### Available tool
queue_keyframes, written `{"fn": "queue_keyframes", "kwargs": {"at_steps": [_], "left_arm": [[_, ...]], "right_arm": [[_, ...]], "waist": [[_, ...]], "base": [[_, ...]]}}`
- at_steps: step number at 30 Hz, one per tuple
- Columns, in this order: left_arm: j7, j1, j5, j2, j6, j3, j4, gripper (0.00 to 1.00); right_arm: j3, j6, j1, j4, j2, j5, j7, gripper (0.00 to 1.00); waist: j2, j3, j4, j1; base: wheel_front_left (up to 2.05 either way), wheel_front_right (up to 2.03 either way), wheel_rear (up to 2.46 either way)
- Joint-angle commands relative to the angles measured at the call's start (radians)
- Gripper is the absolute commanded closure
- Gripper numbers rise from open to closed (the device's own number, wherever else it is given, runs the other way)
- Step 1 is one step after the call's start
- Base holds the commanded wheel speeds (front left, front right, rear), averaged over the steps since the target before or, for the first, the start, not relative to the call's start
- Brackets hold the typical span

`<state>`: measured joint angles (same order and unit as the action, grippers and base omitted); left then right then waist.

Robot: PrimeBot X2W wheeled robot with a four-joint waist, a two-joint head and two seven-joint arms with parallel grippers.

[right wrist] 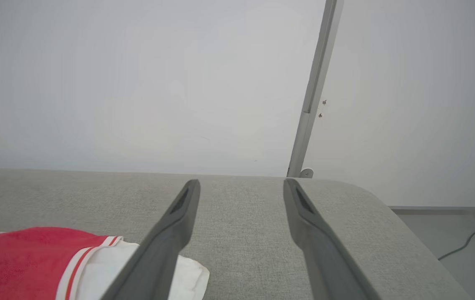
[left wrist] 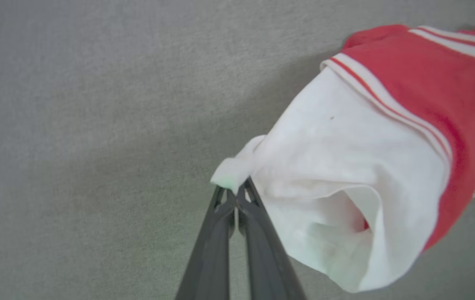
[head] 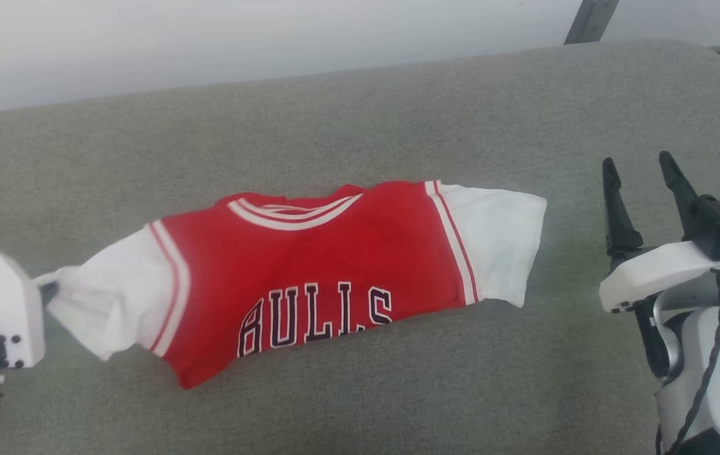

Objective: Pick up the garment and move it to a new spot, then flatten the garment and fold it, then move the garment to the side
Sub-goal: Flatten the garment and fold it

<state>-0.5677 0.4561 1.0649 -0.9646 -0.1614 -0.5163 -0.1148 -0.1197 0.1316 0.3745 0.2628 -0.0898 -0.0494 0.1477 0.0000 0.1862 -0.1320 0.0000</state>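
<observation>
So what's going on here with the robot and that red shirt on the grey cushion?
The robot is handling a red BULLS jersey that lies lettering-up on the grey cushion, with its lower part apparently tucked under. The left gripper is shut on the cuff of one white sleeve, drawing it outward. The right gripper is open and empty, off beyond the other sleeve and not touching it.

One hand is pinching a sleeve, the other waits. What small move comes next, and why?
Probably the left hand opens and lets go of the white sleeve: the left hand is shut on that sleeve of the garment, the right stands open apart from it, and the sleeve is already drawn outward, so it can be let go.
</observation>
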Motion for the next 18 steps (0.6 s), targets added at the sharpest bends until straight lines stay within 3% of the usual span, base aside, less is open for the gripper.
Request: {"fn": "queue_keyframes", "kwargs": {"at_steps": [1, 4, 5, 8, 9, 10, 11, 12, 18], "left_arm": [[0.016, -0.017, 0.011, 0.007, 0.008, 0.004, -0.039, 1.00], [0.042, -0.030, 0.015, 0.029, 0.029, -0.003, -0.120, 0.99], [0.054, -0.031, 0.014, 0.034, 0.037, -0.003, -0.147, 0.87], [0.080, -0.031, 0.019, 0.066, 0.060, -0.008, -0.229, 0.89], [0.089, -0.029, 0.023, 0.080, 0.068, -0.009, -0.256, 0.60], [0.094, -0.029, 0.029, 0.093, 0.076, -0.010, -0.286, 0.52], [0.104, -0.022, 0.031, 0.113, 0.091, -0.010, -0.336, 0.33], [0.108, -0.018, 0.036, 0.122, 0.100, -0.010, -0.358, 0.00], [0.116, 0.005, 0.058, 0.154, 0.147, -0.006, -0.448, 0.00]], "right_arm": [[0.008, -0.002, -0.005, -0.004, 0.000, 0.005, -0.004, 0.00], [0.015, -0.002, -0.010, -0.007, -0.001, 0.006, -0.009, 0.00], [0.017, -0.002, -0.012, -0.007, -0.003, 0.005, -0.011, 0.00], [0.024, -0.002, -0.020, -0.008, -0.007, 0.003, -0.015, 0.00], [0.026, -0.002, -0.021, -0.009, -0.007, 0.003, -0.016, 0.00], [0.028, -0.002, -0.022, -0.010, -0.009, 0.002, -0.018, 0.00], [0.030, -0.002, -0.024, -0.013, -0.011, 0.000, -0.021, 0.00], [0.032, -0.002, -0.025, -0.015, -0.012, -0.001, -0.021, 0.00], [0.037, -0.002, -0.044, -0.024, -0.016, -0.004, -0.029, 0.00]], "waist": [[0.0000, -0.004, 0.004, 0.0000], [0.0000, -0.010, 0.008, 0.0000], [0.0000, -0.012, 0.009, 0.0000], [0.0000, -0.017, 0.012, 0.0000], [0.0000, -0.019, 0.013, 0.0000], [0.0000, -0.020, 0.013, 0.0000], [0.0000, -0.024, 0.015, 0.0000], [0.0000, -0.026, 0.015, 0.0000], [0.0000, -0.040, 0.023, 0.0000]], "base": [[0.00, 0.00, 0.00], [0.00, 0.00, 0.00], [0.00, 0.00, 0.00], [0.00, 0.00, 0.00], [0.00, 0.00, 0.00], [0.00, 0.00, 0.00], [0.00, 0.00, 0.00], [0.00, 0.00, 0.00], [0.00, 0.00, 0.00]]}}
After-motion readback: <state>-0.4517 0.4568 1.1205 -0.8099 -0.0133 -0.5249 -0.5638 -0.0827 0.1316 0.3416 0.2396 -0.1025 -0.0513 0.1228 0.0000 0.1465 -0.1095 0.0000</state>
